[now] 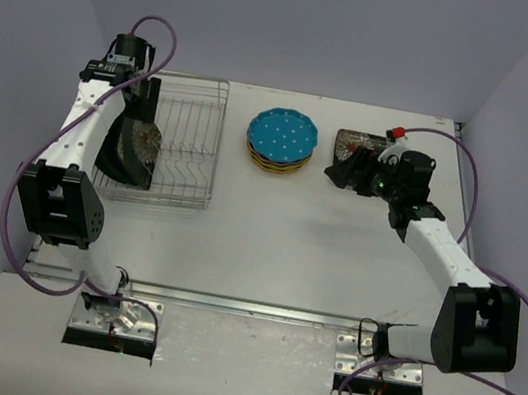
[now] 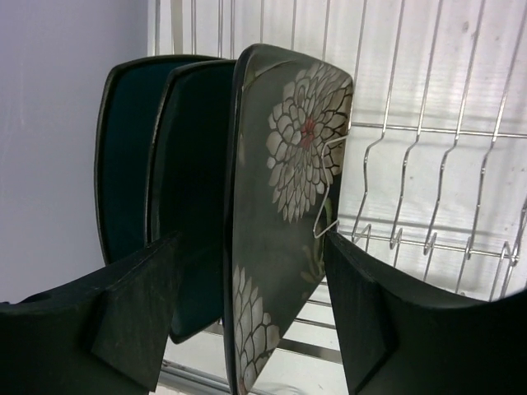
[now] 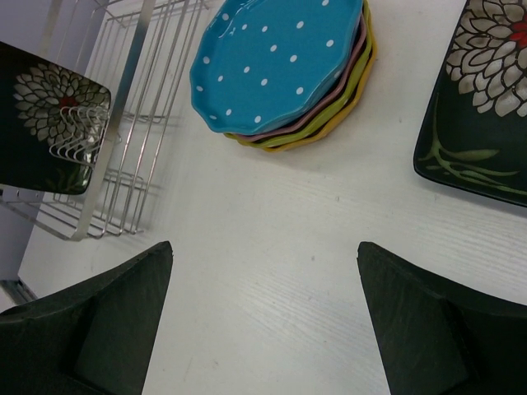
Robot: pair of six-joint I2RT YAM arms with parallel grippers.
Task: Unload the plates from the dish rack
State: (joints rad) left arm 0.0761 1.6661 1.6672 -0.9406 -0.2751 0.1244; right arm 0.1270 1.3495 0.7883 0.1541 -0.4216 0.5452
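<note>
The dish rack stands at the back left, with dark squarish plates upright at its left end. In the left wrist view a black flowered plate stands on edge before two dark teal plates. My left gripper is open and straddles the flowered plate's edge, with a gap on each side. A dotted blue plate tops a stack of round plates. Another black flowered plate lies flat on the table. My right gripper hangs open above bare table beside it.
The rack's right half holds only bare tines. The back wall rises close behind the rack. The right arm's elbow stands over the table's right side. The white tabletop stretches in front of rack and stack.
</note>
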